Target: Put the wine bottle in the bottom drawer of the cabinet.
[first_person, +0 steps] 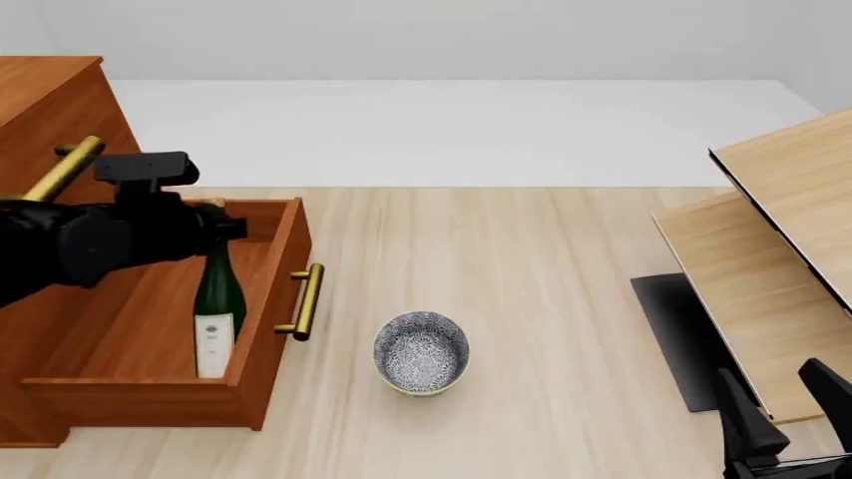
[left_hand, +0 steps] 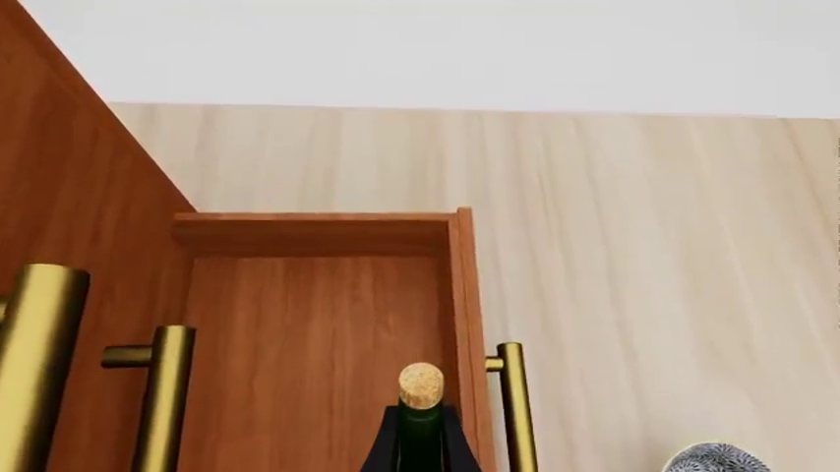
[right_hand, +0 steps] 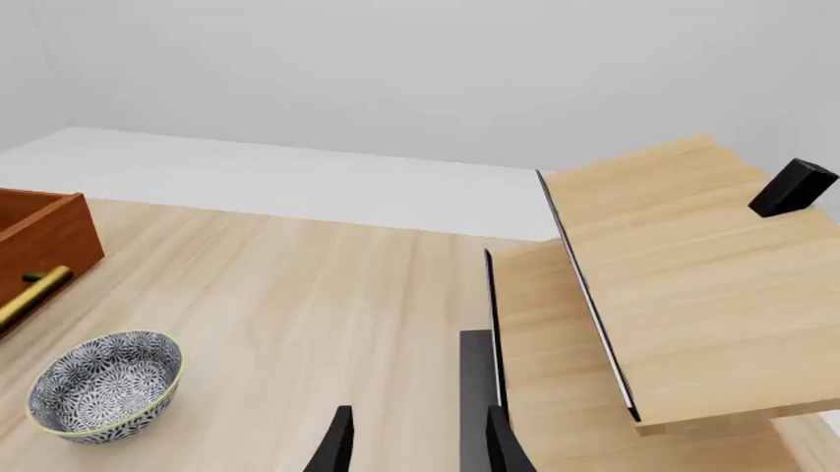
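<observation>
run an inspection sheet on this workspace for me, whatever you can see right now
surface: pale wood tabletop, bare around the bowl
job's things: wine bottle upright inside the pulled-out bottom drawer of the cabinet
clutter: patterned bowl on the table beside the drawer front
grippers: left gripper at the bottle's neck, grip hidden; right gripper open, holding nothing, apart from the bowl
cables: nothing seen
surroundings: pale light-wood furniture on the right; plain white backdrop

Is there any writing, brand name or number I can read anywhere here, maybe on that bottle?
Nothing can be read.
Wine bottle: its white label shows only faint marks, too small to read.
Bowl: a blue pattern, no letters.
Cabinet and bottom drawer: plain wood and brass, no text.
</observation>
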